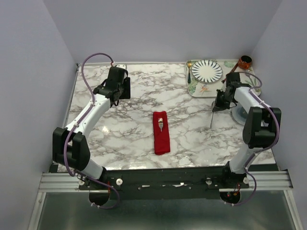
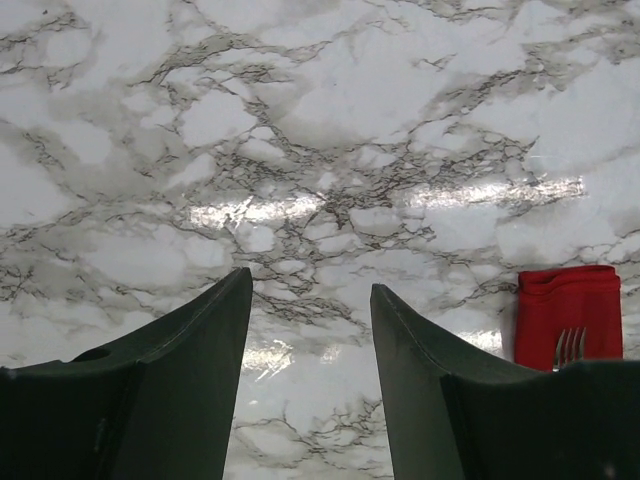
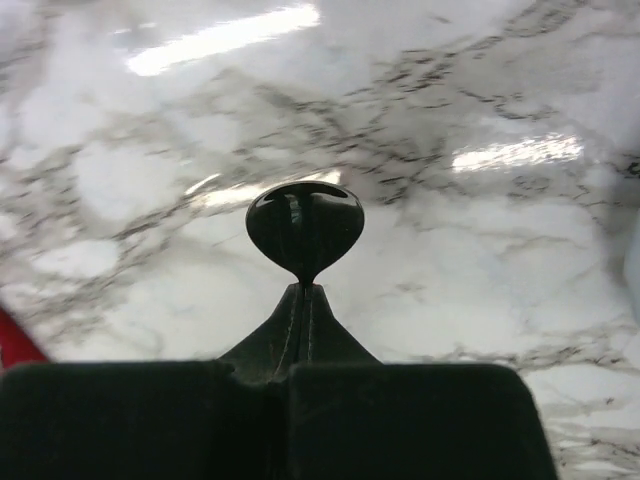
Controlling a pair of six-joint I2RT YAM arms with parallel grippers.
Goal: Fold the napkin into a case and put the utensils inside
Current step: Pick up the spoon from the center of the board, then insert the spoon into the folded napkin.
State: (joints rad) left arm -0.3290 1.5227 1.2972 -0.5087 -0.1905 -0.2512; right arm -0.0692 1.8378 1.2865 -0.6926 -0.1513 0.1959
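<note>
Closest to the lens, in the right wrist view, the right pincer (image 3: pixel 303 290) is clamped on the neck of a silver spoon (image 3: pixel 304 228). Farther, mid-frame in the top view, the case (image 1: pixel 161 132) lies on the counter (image 1: pixel 124 139), and the fork (image 1: pixel 160 125) shows its tines near the upper end. At upper left the left pincer (image 2: pixel 310 280) hangs with jaws apart, holding nothing. I think the spoon should enter slowly, parallel to the fork, without dragging the case.

You had nothing to read here; no lettering, label, brand mark or number showed on the marble table (image 1: pixel 129 139), the striped plate (image 1: pixel 213 72) or the red napkin (image 1: pixel 161 141).
</note>
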